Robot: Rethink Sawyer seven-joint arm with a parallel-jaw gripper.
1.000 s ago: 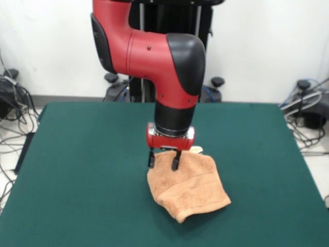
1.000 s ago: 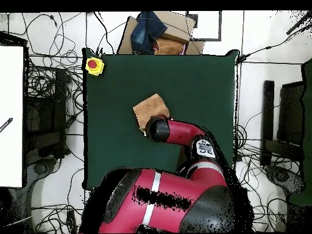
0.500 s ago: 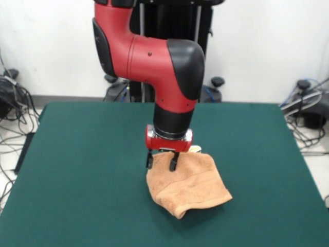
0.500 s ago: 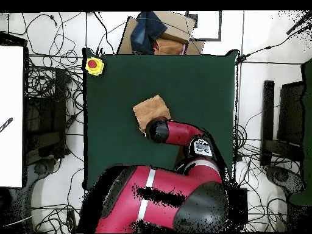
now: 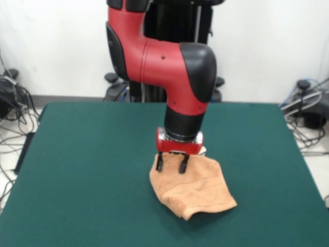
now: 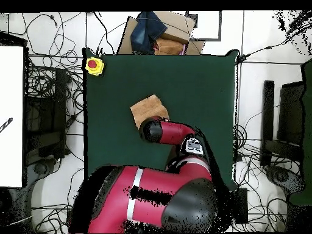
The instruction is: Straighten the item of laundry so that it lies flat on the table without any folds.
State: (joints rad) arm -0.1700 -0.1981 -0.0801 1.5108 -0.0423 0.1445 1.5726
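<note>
One small peach-orange terry-cloth towel [image 5: 193, 188] lies near the middle of the large dark green felt-topped table [image 5: 82, 154], and it is not flat: it is doubled over, with a rounded fold bulging along its left-hand side and a woven band running across the upper layer. The red and black arm's gripper [image 5: 171, 165] stands over the towel's far left corner, its two dark fingers [image 5: 160, 163] pointing down and set apart, their tips at the level of the cloth edge. Whether they pinch any cloth cannot be established from the front view; the jaws read as spread rather than clenched, with nothing visibly lifted between them. In the overhead view the wrist hides that same corner, and only the remaining part of the towel [image 6: 148, 109] shows beyond it. Judgement: the step in hand is taking hold of a corner of the upper layer. The next move calls for closing on that layer alone, then drawing it outward and away from the fold so the towel opens; catching both layers would only drag the bundle.
</note>
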